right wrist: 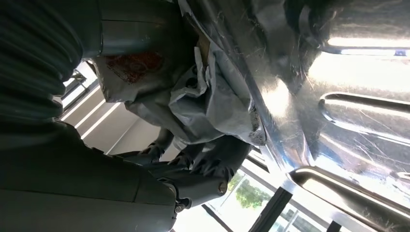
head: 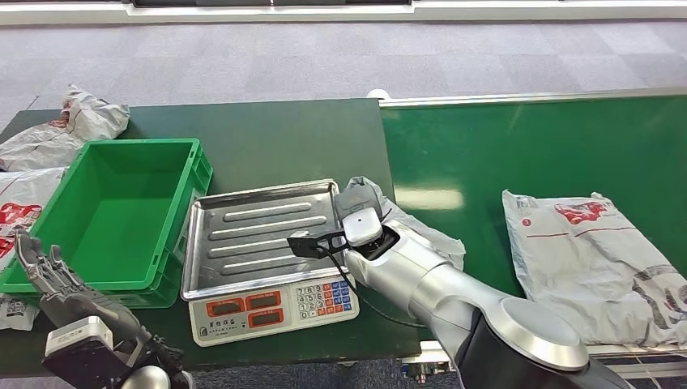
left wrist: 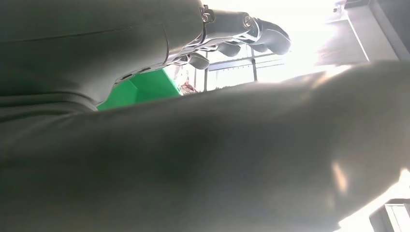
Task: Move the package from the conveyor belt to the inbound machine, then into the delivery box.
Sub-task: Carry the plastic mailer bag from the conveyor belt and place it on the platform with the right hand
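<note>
Roughly midway, I have the right hand (head: 358,219) gripping the grey package (head: 421,235) at the scale tray's (head: 243,235) right edge, not yet laid on it, the green delivery box (head: 121,211) unfilled at left, left hand (head: 49,271) spread, holding nothing.

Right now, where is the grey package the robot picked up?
In the head view, the package is in the right hand, at the right edge of the scale's metal tray.
</note>
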